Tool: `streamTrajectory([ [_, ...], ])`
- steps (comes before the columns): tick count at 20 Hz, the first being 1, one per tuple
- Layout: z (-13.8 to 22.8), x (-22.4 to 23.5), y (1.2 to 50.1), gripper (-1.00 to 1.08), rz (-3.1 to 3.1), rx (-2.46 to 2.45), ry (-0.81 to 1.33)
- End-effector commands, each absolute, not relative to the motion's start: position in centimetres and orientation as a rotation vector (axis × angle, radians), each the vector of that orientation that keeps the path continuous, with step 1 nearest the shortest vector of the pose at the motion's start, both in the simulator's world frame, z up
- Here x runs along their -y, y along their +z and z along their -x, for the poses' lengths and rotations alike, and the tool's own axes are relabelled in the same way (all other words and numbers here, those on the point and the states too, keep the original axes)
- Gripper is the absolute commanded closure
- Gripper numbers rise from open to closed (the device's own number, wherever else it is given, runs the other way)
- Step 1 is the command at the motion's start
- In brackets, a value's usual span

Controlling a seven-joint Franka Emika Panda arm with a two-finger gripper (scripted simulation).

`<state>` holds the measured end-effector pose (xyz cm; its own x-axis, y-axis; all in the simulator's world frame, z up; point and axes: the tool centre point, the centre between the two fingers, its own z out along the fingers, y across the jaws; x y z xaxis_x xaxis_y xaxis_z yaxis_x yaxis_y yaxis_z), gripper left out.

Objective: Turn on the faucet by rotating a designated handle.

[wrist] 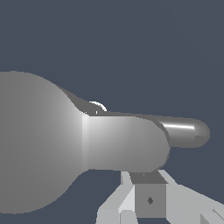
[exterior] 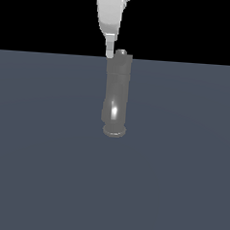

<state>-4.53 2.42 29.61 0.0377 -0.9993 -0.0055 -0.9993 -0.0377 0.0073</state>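
Faucet [exterior: 116, 95]: dull grey metal look, smooth, semi-gloss w/ bright glint low on the column, well below the claw. Handle [wrist: 183, 132]: same grey metal, smooth, thin shiny streak, just past the claw. Gripper [exterior: 109, 51]: white, smooth, matt plastic-like. Floor [exterior: 181, 165]: flat matt slate-blue, no texture.

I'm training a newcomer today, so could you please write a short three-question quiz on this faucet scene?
1. True or false: the faucet stands upright on the floor.
2. In the exterior view, the gripper is: A) beside the faucet's top, B) at its base, C) far away.
3. Which view shows the handle as a rounded-tipped lever?

Key: 1 true; 2 A; 3 wrist view.
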Motion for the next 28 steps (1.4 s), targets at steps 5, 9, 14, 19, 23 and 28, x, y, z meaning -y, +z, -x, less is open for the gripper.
streamTrajectory([
  [5, 3.0, 4.5, 29.6, 1.08, -2.174, 2.268, -0.001],
  [9, 2.4, 6.6, 29.6, 1.08, -2.159, 2.282, 0.000],
  [14, 2.5, 0.9, 29.6, 1.08, -2.263, 2.178, -0.035],
  [19, 1.0, 2.5, 29.6, 1.08, -2.242, 2.201, -0.028],
  [23, -0.1, 3.8, 29.6, 1.08, -2.224, 2.218, -0.022],
  [28, -1.4, 5.3, 29.6, 1.08, -2.203, 2.239, -0.015],
])
